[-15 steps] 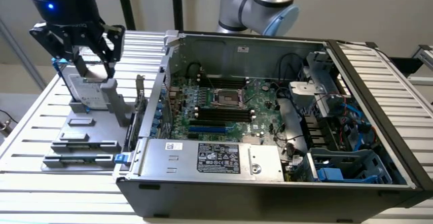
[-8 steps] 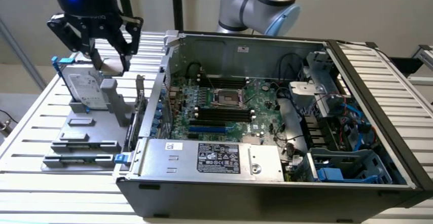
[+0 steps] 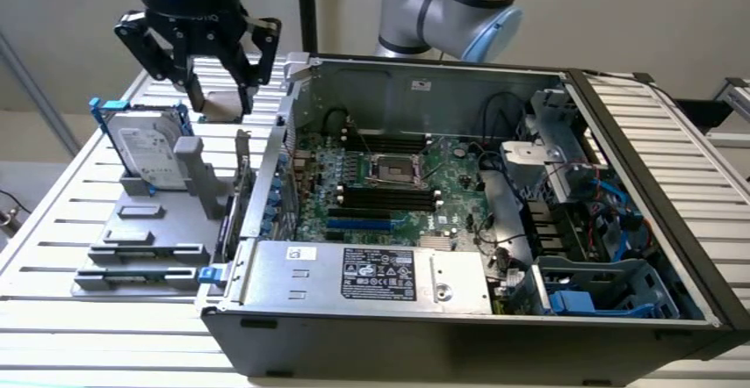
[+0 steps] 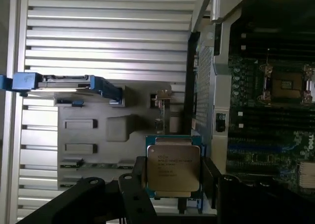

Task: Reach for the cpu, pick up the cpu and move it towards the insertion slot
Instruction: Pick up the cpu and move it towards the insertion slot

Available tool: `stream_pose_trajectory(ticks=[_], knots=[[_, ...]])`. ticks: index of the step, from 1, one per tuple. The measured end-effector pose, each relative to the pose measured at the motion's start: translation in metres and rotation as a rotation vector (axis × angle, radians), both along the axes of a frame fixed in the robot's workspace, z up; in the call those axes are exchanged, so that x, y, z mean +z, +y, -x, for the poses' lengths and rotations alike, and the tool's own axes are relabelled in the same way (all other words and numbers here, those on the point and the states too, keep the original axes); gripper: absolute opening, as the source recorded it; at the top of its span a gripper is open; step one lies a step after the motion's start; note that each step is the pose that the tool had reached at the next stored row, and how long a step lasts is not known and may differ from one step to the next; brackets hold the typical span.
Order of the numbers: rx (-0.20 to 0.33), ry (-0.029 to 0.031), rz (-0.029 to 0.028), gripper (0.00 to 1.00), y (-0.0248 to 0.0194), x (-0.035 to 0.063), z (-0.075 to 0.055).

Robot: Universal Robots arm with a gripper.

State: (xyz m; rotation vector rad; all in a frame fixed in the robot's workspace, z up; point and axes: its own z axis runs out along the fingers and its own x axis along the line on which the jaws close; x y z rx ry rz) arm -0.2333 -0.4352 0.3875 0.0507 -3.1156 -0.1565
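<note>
The one end effector [image 3: 223, 97] pinches the single cpu [image 4: 173, 165] between its two fingers [image 4: 140, 180], one on each of two opposite edges. It hangs in open air over the grey fixture [image 3: 153, 230] on the slatted bench [image 3: 70, 186], near the one upright hard drive [image 3: 147, 149]. The one computer case [image 3: 469, 335] lies open-topped just to the exterior view's right, and its side wall stands between the cpu and the single insertion slot [image 3: 393, 170] on the motherboard. The wrist view gives the chip's printed silver top, while the exterior view gives it lifted clear of the fixture.
</note>
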Motion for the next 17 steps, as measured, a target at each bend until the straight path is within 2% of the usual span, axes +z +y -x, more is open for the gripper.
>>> stream_pose_trajectory(ticks=[7,17], knots=[[0.0,0.0006,-0.0098,0.55,0.0,0.0013,-0.032],[0.0,0.0022,-0.0116,0.55,0.0,0.0013,-0.077]])
